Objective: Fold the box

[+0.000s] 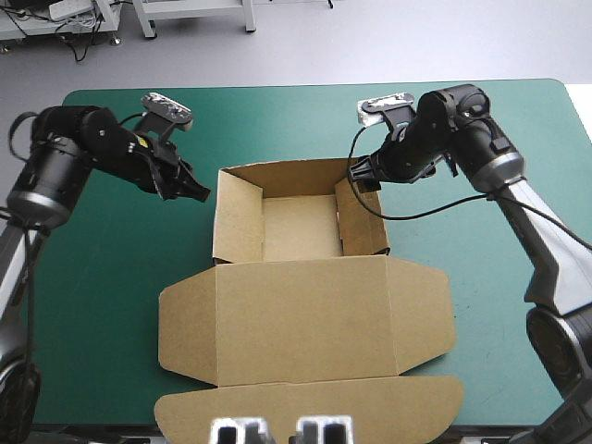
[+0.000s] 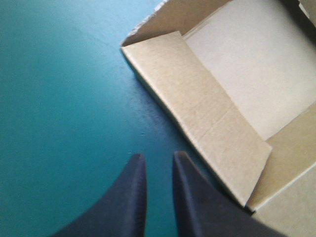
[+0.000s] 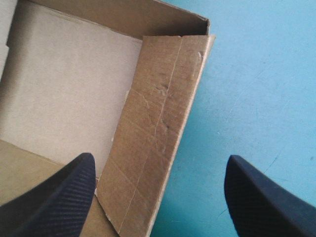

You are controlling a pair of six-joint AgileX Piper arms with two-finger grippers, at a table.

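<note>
- From the high view you get the whole brown box (image 1: 305, 319) in the middle of the teal-green tabletop (image 1: 111, 277). Its tray (image 1: 298, 227) is on the far side with its walls raised, and its lid (image 1: 305, 342) lies flat toward the near edge.
- Only that view shows you both arms at once. The left gripper (image 1: 196, 191) is just beside the tray's left wall, and the right gripper (image 1: 363, 178) is at its right wall.
- The left wrist view gives you what the high view cannot. The left gripper (image 2: 159, 163) has its black fingers (image 2: 128, 202) all but together, with a thin slit between them and nothing in it. They hang over bare cover, with the box (image 2: 197, 98) ahead and to one side.
- That same view shows you the left wall panel leaning outward from the tray floor.
- The right wrist view shows the right gripper (image 3: 159, 163) spread wide. Its fingers (image 3: 54, 192) straddle the right wall of the box (image 3: 153, 123), one over the tray's inside and one over the cover outside. You cannot tell whether either touches the board.
- You count one box and one tray, with four standing walls in sight: far, near, left and right.
- You also count one lid with two rounded side flaps and one front flap at the near edge.
- There are two grippers, with four fingers in all.
</note>
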